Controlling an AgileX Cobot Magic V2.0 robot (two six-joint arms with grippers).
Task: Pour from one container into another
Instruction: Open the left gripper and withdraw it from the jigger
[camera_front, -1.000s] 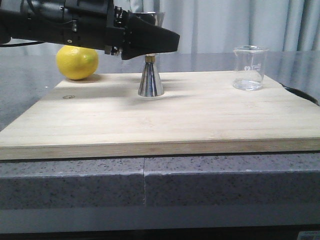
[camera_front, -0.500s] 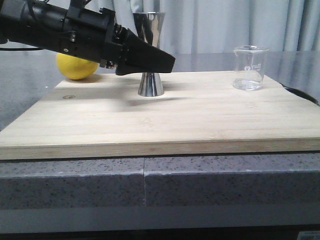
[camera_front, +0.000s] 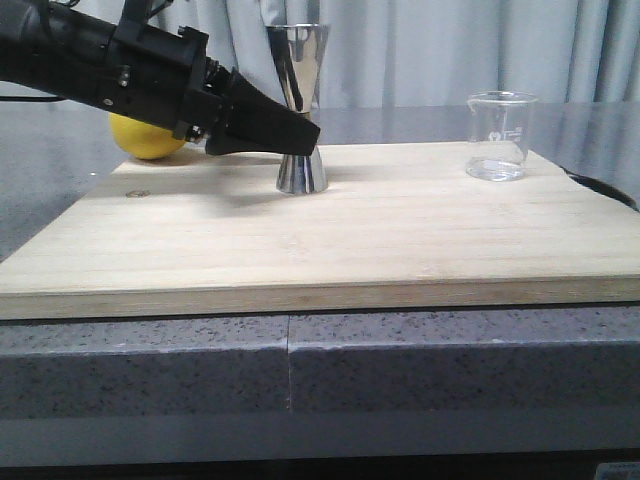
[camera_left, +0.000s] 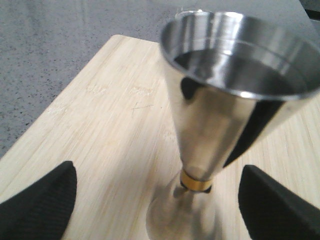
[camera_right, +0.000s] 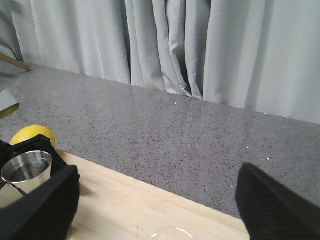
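Left gripper (camera_front: 300, 135) hangs with its black fingers spread wide on either side of the steel jigger (camera_front: 299, 108), at the level of the gold band, touching nothing. That jigger stands upright on the wooden board (camera_front: 330, 240), toward its back edge, with bare wood in front. Right gripper (camera_right: 155, 210) is spread wide and empty. Near the board's far right corner stands the glass beaker (camera_front: 500, 135), well apart. Behind the arm lies a lemon (camera_front: 145, 140).

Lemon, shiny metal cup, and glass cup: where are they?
Lemon (camera_front: 143, 143): front view, its yellow skin.
Steel jigger (camera_front: 300, 172): front view, lower cone.
Glass beaker (camera_front: 499, 135): front view, clear side wall.
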